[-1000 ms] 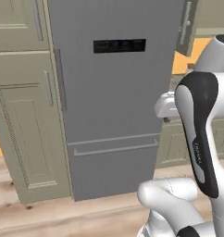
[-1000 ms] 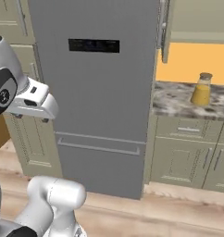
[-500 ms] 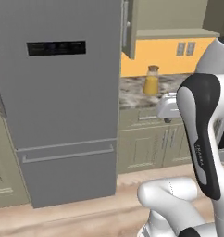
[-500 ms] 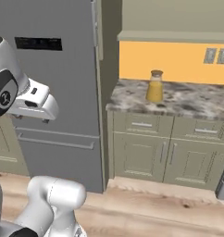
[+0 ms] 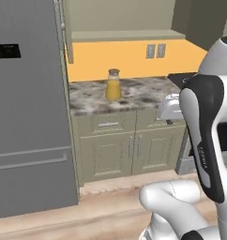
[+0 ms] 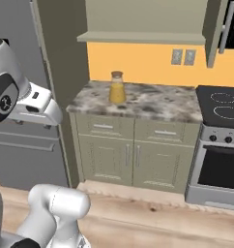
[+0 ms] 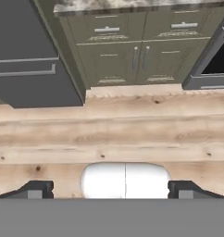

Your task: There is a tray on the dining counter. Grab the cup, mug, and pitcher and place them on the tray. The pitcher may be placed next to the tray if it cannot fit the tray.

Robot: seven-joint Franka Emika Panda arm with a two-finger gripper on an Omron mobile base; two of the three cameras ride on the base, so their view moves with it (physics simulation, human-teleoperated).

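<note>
The pitcher [image 5: 113, 85] is a clear carafe of orange-yellow liquid with a brown lid. It stands upright on a short marble counter [image 5: 143, 96] against the orange wall, and the right base view shows the pitcher [image 6: 117, 88] at the same spot. My gripper [image 7: 110, 188] is open, its two dark fingertips [image 7: 37, 188] wide apart with nothing between them. It points down at the wooden floor, well short of that counter. My white hand [image 5: 170, 108] hangs in front of the cabinets. The tray, dining counter, cup and mug are out of view.
A tall grey fridge [image 5: 26, 117] stands left of the counter. A black stove [image 6: 220, 145] with oven stands to its right. Olive cabinet doors and drawers [image 6: 131, 155] sit under the counter, and wall cabinets hang above. Bare wooden floor [image 7: 114, 134] lies between me and the cabinets.
The whole picture has shifted: the base has turned, so the fridge slid left and the counter with the pitcher came toward the middle. The gripper stays open.
</note>
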